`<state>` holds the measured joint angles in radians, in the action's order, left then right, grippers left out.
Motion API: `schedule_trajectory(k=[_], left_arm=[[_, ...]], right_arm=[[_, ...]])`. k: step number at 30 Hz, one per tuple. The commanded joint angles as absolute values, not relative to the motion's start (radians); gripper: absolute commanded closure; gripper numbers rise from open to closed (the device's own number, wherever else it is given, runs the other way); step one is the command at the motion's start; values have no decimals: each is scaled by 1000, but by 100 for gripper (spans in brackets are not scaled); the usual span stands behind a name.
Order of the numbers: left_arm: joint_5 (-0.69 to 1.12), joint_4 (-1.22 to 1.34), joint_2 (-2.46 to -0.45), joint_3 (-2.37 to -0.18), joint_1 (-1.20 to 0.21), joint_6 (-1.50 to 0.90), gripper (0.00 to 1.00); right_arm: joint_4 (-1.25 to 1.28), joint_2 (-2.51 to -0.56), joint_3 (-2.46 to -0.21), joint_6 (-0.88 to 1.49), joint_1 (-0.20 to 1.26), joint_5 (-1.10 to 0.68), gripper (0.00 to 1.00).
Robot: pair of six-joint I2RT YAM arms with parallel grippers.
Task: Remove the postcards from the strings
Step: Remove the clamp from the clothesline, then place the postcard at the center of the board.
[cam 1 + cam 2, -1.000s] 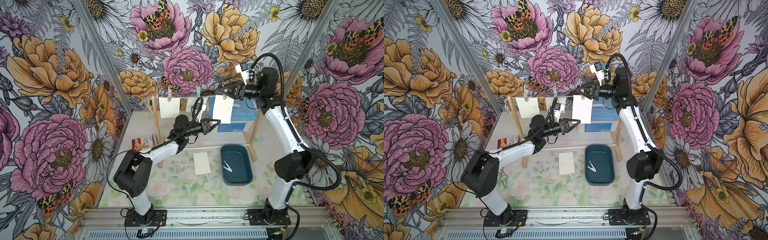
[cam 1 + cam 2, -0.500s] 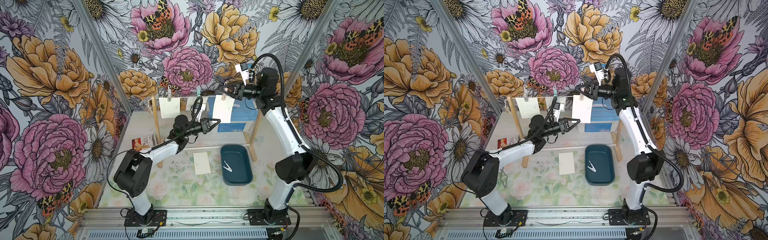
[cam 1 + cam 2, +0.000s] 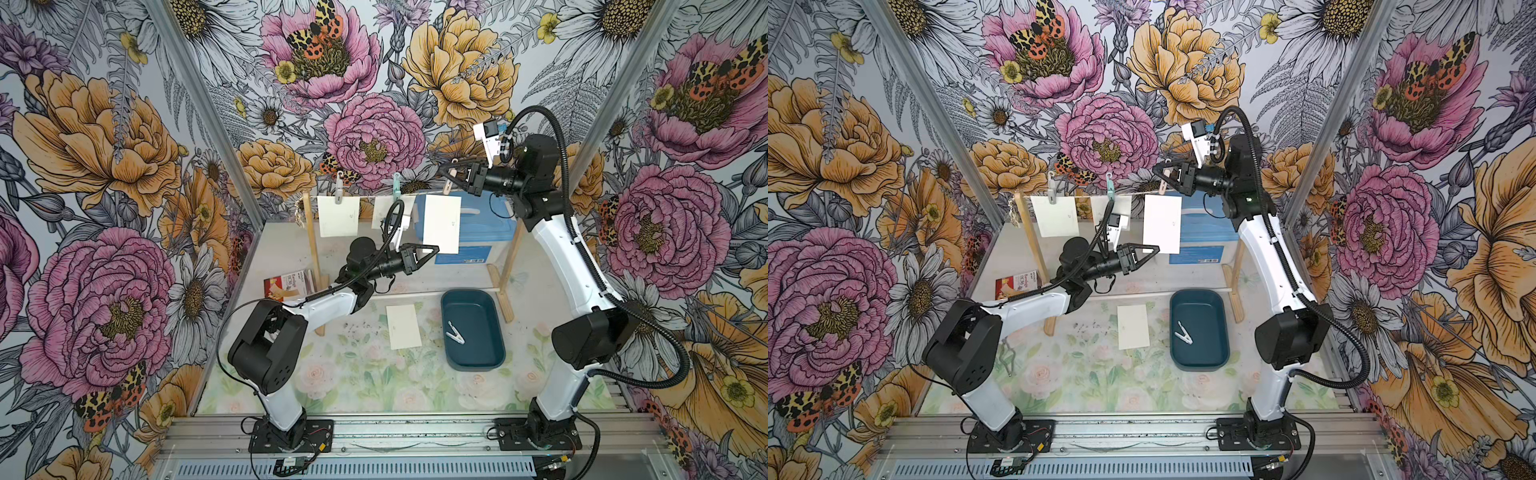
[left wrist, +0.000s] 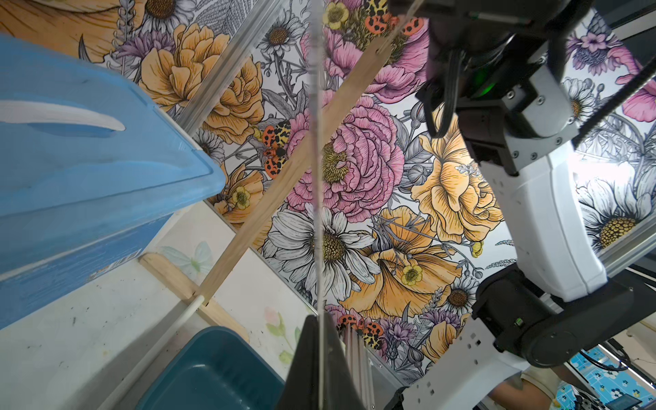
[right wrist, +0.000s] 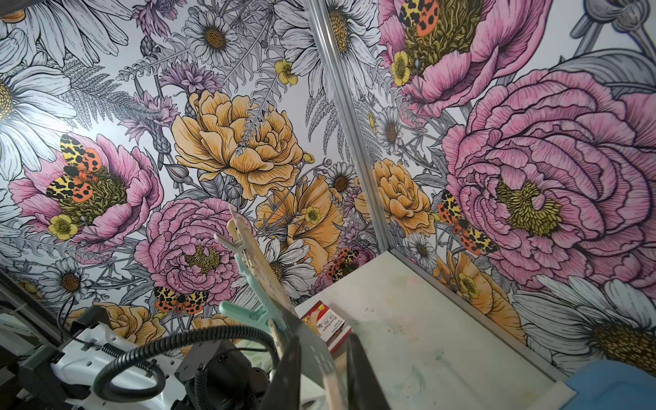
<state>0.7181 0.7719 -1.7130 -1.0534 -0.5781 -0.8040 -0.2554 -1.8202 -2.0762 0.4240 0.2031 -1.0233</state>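
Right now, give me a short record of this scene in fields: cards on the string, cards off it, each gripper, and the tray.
on the string: two postcards, the grey-pegged card and mint-pegged card
off the string: one loose postcard flat on the table beside the teal tray, and one held by the left gripper just below the string
left gripper: shut on the freed card's lower corner
right gripper: shut on the peach clothespin
tray contents: one white clothespin
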Motion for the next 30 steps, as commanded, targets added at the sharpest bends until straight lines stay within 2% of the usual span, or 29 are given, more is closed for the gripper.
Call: schedule_trajectory(k=[1, 10, 18, 30], left_arm=[[684, 806, -1669, -1015, -595, -775, 100], [641, 828, -1651, -913, -626, -778, 100], [586, 829, -1612, -777, -627, -790, 100], [530, 743, -1549, -552, -624, -806, 100]], right_arm=[[-254, -1765, -2074, 398, 214, -954, 86], [-254, -1709, -2047, 386, 221, -871, 86], [-253, -1576, -1928, 347, 219, -793, 87], [-239, -1222, -1453, 324, 219, -677, 87]])
